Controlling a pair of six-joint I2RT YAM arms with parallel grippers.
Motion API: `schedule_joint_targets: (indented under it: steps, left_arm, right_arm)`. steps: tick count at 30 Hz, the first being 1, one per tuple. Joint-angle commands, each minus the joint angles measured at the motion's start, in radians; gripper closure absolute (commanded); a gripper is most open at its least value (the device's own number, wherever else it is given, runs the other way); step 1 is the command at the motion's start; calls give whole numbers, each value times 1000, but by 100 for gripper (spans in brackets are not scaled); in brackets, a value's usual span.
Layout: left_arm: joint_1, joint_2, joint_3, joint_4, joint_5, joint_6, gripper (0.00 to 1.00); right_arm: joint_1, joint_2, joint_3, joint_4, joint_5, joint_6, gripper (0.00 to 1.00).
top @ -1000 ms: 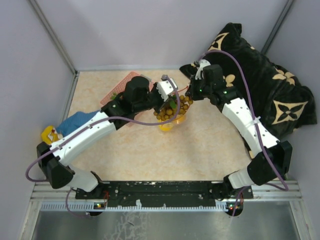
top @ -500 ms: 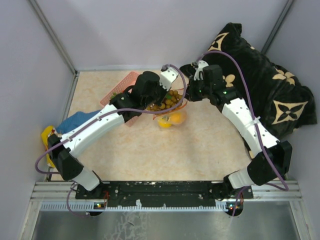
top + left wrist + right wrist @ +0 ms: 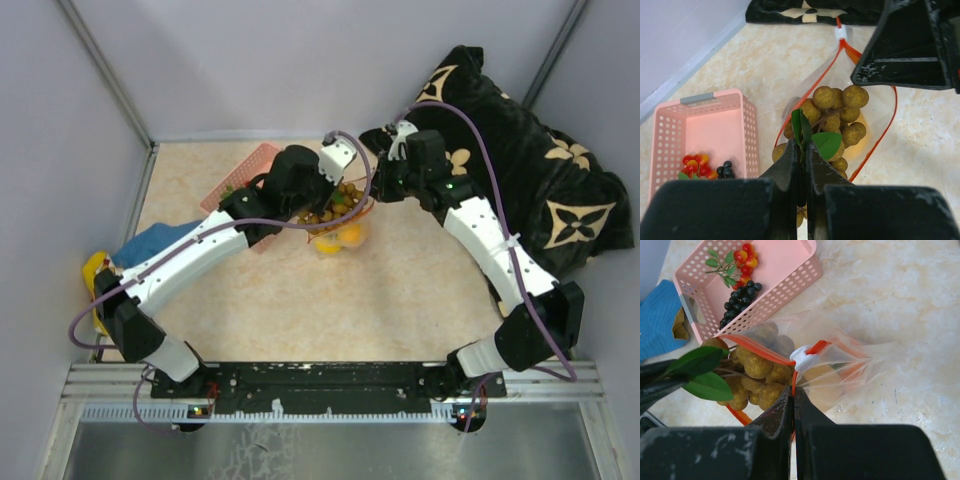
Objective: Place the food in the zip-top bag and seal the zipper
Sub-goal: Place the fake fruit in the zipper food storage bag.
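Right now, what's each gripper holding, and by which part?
Left gripper pinches the berry cluster by its leafy stem. Right gripper pinches the zip-top bag at its zipper edge, just below the white slider.

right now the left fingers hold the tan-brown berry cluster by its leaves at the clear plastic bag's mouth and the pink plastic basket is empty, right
The pink plastic basket is not empty: the left wrist view shows red pieces and dark grapes in it. Otherwise yes: the left fingers pinch the tan-brown berry cluster by its leaves at the clear plastic bag's mouth.
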Motion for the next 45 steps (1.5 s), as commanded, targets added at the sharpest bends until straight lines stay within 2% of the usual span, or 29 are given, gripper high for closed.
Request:
schedule_joint_targets:
  steps: [1, 8, 12, 18, 22, 29, 32, 38, 42, 45]
  left_arm:
    - [-35, -23, -7, 33, 56, 45, 100]
    - [-98, 36, 52, 14, 20, 79, 97]
    - [-102, 66, 76, 39, -15, 30, 90]
    - [-101, 137, 114, 46, -177, -74, 87]
    - [-100, 139, 101, 112, -166, -92, 85]
    - [-101, 130, 74, 124, -108, -110, 66]
    - [-100, 90, 33, 153, -86, -127, 54]
    - [-89, 37, 1, 150, -63, -153, 40]
    - [-65, -49, -52, 155, -29, -190, 29]
    - [-42, -126, -120, 167, -6, -210, 24]
  right_arm:
    - [-4, -48, 30, 58, -37, 33, 100]
    - [-3, -25, 25, 81, -97, 78, 100]
    - [-3, -25, 2, 119, -134, 113, 100]
    - [-3, -25, 0, 125, -158, 127, 100]
    - [-3, -27, -21, 143, -171, 149, 100]
    - [-5, -45, -34, 130, -84, 159, 100]
    - [-11, -45, -38, 115, -50, 167, 100]
    - [-33, -39, -48, 113, -37, 189, 100]
    - [-39, -36, -46, 116, -38, 190, 100]
    - [-42, -33, -45, 119, -40, 191, 100]
